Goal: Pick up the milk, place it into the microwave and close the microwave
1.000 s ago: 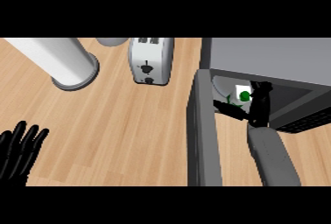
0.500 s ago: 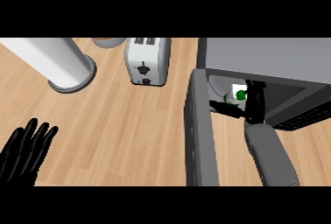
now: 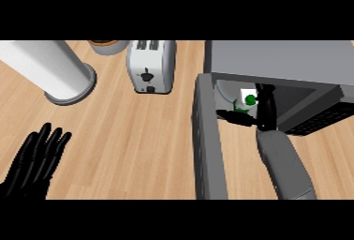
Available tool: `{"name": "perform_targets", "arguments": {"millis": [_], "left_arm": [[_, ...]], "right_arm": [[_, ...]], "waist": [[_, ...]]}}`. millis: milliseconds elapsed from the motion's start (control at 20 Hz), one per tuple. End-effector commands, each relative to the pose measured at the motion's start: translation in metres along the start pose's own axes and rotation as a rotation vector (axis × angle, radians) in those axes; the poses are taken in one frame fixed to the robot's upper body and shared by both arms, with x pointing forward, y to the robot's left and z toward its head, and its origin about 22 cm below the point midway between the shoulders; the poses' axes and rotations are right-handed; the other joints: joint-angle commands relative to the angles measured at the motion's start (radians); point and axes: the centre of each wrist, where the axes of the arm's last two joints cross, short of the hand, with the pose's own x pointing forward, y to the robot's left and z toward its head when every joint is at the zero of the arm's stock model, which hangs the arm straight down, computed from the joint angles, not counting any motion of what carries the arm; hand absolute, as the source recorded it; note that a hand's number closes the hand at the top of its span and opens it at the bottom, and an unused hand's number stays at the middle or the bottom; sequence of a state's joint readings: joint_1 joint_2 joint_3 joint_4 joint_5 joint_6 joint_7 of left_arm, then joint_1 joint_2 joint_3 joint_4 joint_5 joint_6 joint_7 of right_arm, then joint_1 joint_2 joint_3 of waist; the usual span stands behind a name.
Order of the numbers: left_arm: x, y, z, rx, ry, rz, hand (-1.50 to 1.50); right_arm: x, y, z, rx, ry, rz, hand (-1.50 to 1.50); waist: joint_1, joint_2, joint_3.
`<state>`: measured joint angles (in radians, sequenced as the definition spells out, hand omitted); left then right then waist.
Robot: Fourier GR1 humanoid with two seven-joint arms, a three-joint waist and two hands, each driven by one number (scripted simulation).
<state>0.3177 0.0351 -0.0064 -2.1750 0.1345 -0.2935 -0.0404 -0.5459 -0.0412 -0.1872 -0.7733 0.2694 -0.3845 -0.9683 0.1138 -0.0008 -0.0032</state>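
**Milk inside the microwave, my right hand yet to let go**

Over the past second my head view turns a little and my left hand moves farther into it. My right hand [image 3: 263, 110] stays reached into the open microwave [image 3: 276, 58] at 2 o'clock of the head view. The milk [image 3: 247, 99] sits at the same spot in the cavity. I judge the carrying done and the release due next. The hand is grasping the milk, fingers along its right side and thumb curled at its near side. The carton shows at the hand's 11 o'clock, touching it. The door [image 3: 207, 140] stands open at the cavity's 9 o'clock side, so closing remains. My left hand [image 3: 34, 164] is open, fingers up, at 8 o'clock over the worktop [image 3: 138, 140].
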Motion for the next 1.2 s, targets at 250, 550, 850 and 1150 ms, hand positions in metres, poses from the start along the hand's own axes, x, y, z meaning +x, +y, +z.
{"name": "perform_targets", "arguments": {"millis": [250, 550, 850, 1150], "left_arm": [[-0.011, -0.012, -0.003, -0.05, 0.053, 0.017, -1.5], [-0.035, -0.013, -0.009, -0.13, 0.094, 0.034, -1.5], [-0.046, -0.026, -0.023, -0.29, 0.121, 0.002, 1.5], [-0.061, -0.055, -0.04, -0.333, 0.168, -0.012, 1.5]], "right_arm": [[-0.015, -0.002, -0.01, 0.071, 0.34, -0.205, -1.5], [-0.02, 0.001, -0.015, 0.09, 0.41, -0.34, -1.5], [-0.026, 0.009, 0.011, 0.104, 0.42, -0.371, -1.5], [-0.029, -0.021, 0.046, 0.15, 0.396, -0.407, -1.5]], "waist": [[-0.034, 0.028, 0.005], [-0.073, 0.019, 0.004], [-0.099, 0.006, 0.004], [-0.119, -0.001, 0.003]]}}
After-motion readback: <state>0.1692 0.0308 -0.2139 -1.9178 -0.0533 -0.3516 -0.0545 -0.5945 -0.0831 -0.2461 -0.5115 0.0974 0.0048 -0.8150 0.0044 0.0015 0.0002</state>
